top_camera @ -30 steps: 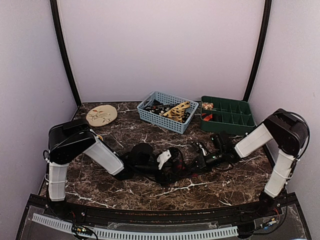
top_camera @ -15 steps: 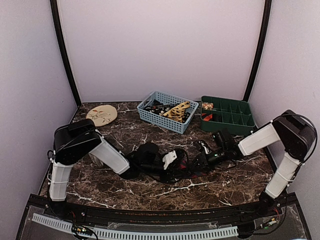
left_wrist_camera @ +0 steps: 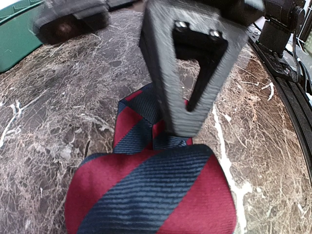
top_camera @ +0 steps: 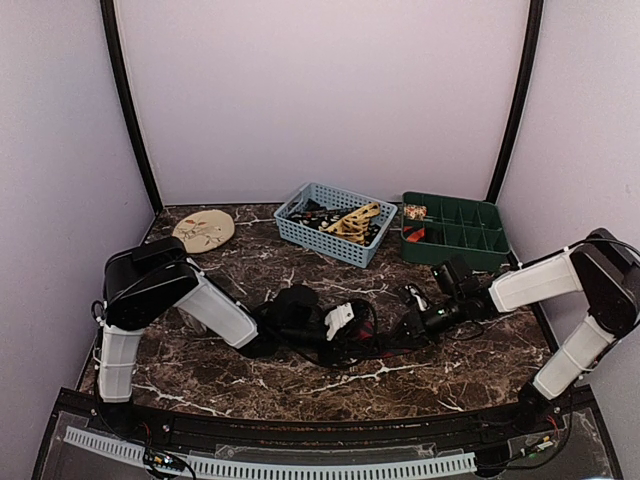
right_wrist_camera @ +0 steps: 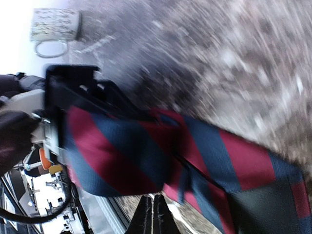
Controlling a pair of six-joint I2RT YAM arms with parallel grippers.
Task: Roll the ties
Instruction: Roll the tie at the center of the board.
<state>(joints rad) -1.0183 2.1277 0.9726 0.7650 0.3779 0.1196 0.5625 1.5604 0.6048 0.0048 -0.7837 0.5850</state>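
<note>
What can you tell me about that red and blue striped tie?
The striped tie is woven fabric with broad red and navy diagonal stripes, finely ribbed. It is folded over itself, low over the brown marbled table, and is not rolled yet. The left tool is closed on a fold of it; the right tool is shut near its edge.

Both arms fold at the elbow and reach low toward the middle, the left arm (top_camera: 215, 312) ending in the left gripper (top_camera: 338, 322) clamped on the striped tie (left_wrist_camera: 156, 195), while the right arm (top_camera: 540, 282) holds the right gripper (top_camera: 412, 322) just beside it, fingertips (right_wrist_camera: 145, 215) pressed together.
</note>
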